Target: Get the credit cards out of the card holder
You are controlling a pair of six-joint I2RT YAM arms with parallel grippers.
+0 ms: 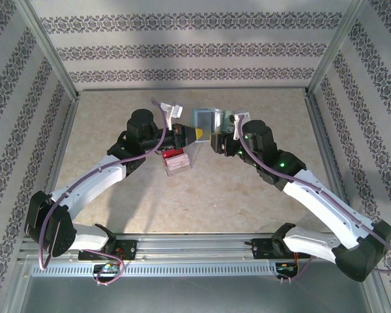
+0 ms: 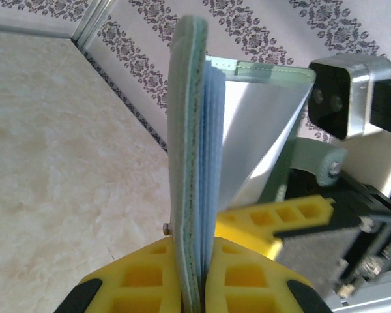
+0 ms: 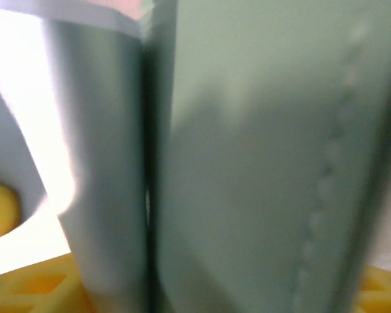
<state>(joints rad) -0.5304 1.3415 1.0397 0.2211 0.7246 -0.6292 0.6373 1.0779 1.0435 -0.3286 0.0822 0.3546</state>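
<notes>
**Pale teal wallet held open in the air between both arms**

The small flat pale teal-blue card holder (image 1: 207, 119) hangs above the beige marbled tabletop (image 1: 247, 189), over the middle of its far half. The left gripper (image 1: 202, 134) is clamped tight on one panel, its yellow fingers (image 2: 247, 274) pinching it edge-on. That panel's long axis runs straight out along the fingers, pointing away from the wrist, and thin blue layers (image 2: 212, 137) line its inner face. The second panel swings out like a book page toward the right gripper (image 1: 215, 139), showing a silvery inner side.

In the right wrist view, yellow fingers (image 3: 32, 290) sit at either side of the blurred panels. I cannot tell whether they press on them.

A clear plastic tray (image 1: 177, 162) with red contents lies on the tabletop just nearer than the left gripper.
</notes>
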